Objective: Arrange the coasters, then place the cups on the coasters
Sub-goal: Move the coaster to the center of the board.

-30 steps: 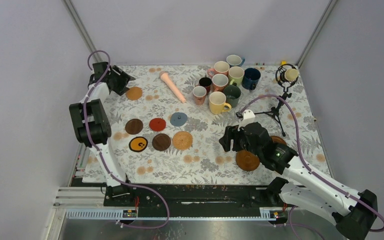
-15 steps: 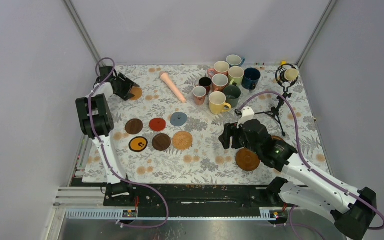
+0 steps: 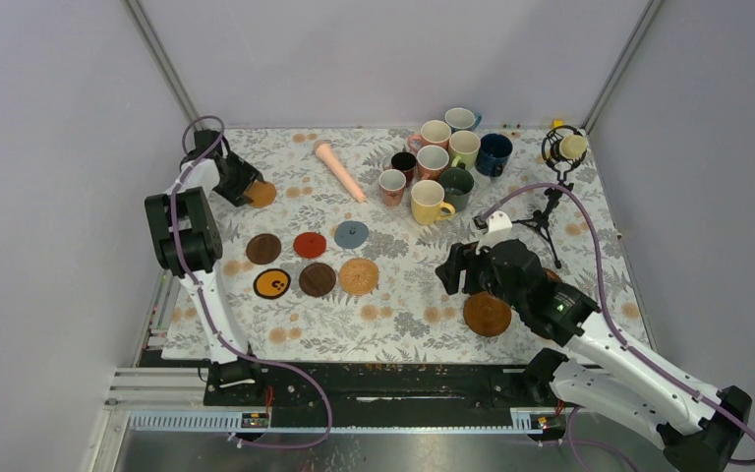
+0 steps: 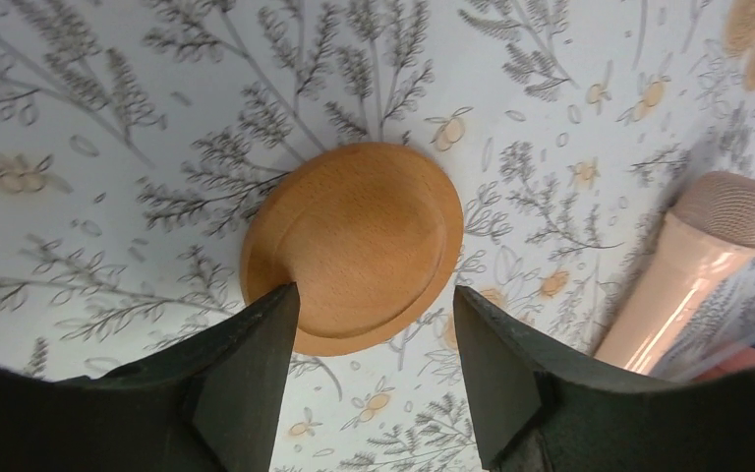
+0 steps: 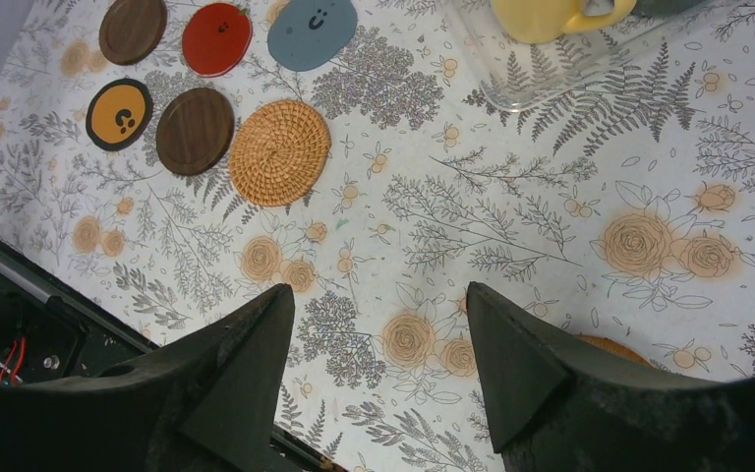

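- Top external view: the right gripper point(image 3: 455, 277) hangs over bare tablecloth point(image 3: 403, 295) near the front, jaws wide apart with nothing between them. A brown wooden coaster point(image 3: 488, 315) lies just beside it.
- Mid-table on the left, six coasters point(image 3: 318, 279) lie flat, close together in two rows of three.
- Farther back on the left, the left gripper point(image 4: 374, 293) is spread open, its fingers point(image 4: 246, 364) either side of the near edge of the orange wooden coaster point(image 4: 354, 246), which lies flat.
- At the far side the cups point(image 3: 442, 162) stand clustered, none on a coaster, with the pink stick point(image 3: 340, 170) near them.
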